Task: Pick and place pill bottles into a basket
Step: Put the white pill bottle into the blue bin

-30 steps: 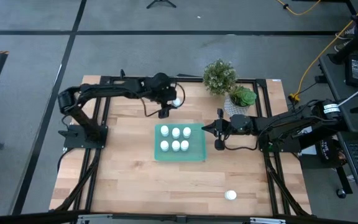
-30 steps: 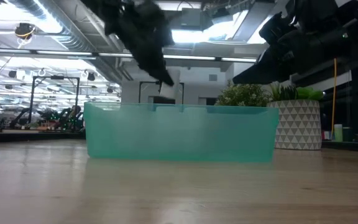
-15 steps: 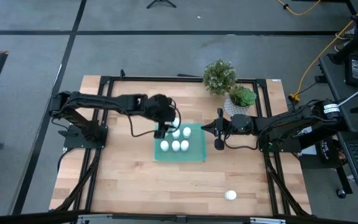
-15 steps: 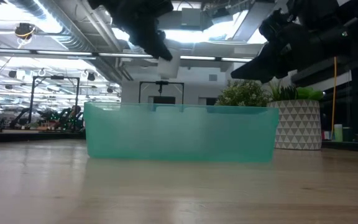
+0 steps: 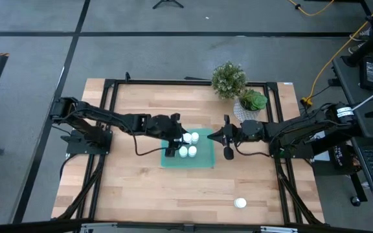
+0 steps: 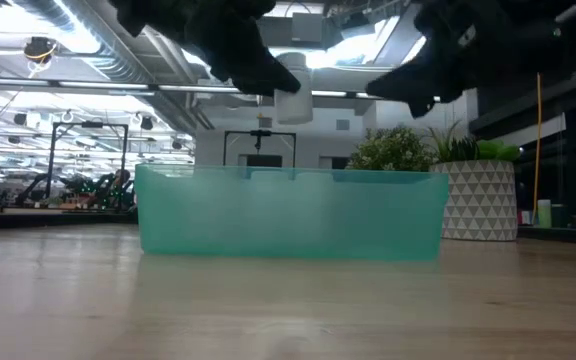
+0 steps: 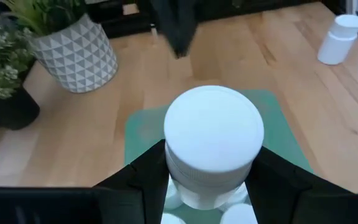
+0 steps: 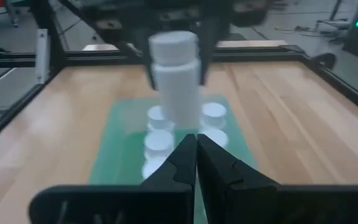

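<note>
Your biggest risk is dropping the bottle (image 7: 211,149) onto the caps already in the basket (image 5: 204,159). The left tool (image 5: 173,137) has its fingers closed around the bottle's body, carrying it upright above the basket, over the middle. From above, the arm hides the left end of the basket, so you cannot tell which slot beneath is free. If you let go over an occupied spot, the bottle would likely land on a cap, tip over and end up lying across the others or roll out over the low wall. Lowering too far onto a standing bottle could also knock the rows askew.

The second risk is the right tool (image 5: 226,136). Its fingers are pressed shut with nothing between them, and it hovers just beside the basket's opposite edge, pointing at the held bottle. Any sideways sweep by either arm could bring the two together.

The left arm reaches in nearly flat from the middle of the worktop's left side, elbow stretched, wrist above the basket. In the low view the bottle hangs well clear of the rim.

One more bottle (image 5: 240,202) stands apart near the worktop's front edge on the right side, still to be collected.
</note>
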`<action>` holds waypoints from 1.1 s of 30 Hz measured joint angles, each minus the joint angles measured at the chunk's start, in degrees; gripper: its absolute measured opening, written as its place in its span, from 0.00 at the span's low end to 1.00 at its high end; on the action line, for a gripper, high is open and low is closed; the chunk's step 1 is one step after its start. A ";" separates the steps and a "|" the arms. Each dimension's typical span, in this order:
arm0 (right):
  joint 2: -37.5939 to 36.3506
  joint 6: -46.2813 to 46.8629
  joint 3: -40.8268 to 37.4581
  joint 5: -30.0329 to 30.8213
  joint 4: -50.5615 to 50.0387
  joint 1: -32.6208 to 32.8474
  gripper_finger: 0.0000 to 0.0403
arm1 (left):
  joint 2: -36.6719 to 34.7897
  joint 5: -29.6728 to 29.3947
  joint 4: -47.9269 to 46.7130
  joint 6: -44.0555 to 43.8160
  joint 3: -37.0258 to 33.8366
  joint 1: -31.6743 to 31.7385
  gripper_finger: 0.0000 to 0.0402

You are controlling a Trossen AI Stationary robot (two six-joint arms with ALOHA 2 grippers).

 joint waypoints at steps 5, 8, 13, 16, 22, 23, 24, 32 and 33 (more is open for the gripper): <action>0.96 -0.10 5.32 0.01 -6.34 2.43 0.04 | 0.55 -0.87 -0.10 -0.58 -0.20 -0.83 0.42; 3.30 -0.22 9.97 0.02 -13.39 3.49 0.04 | 1.23 -1.06 0.47 -0.13 -0.14 -1.00 0.43; 7.37 -1.65 18.89 0.07 -27.08 4.58 0.04 | 2.01 -1.39 0.41 -0.08 -0.18 -0.98 0.42; 9.27 -1.37 24.02 0.07 -32.24 4.71 0.04 | 2.26 -1.08 0.40 -0.10 -0.20 -1.17 0.42; 10.93 -1.45 31.27 0.10 -40.39 4.69 0.15 | 3.13 -0.89 1.72 -0.05 -0.11 -1.98 0.42; 10.97 -1.45 32.02 0.09 -40.59 4.69 0.18 | 3.30 -0.91 1.55 -0.04 -0.15 -2.15 0.42; 10.94 -1.45 32.40 0.09 -40.76 4.69 0.21 | 3.36 -0.87 1.24 0.07 -0.23 -2.29 0.42; 10.95 -1.46 33.04 0.10 -41.17 4.69 0.50 | 4.00 -0.86 1.69 0.11 -0.20 -2.48 0.42; 10.95 -1.40 33.04 0.09 -41.10 4.69 0.54 | 4.00 -0.86 1.66 0.14 -0.20 -2.48 0.42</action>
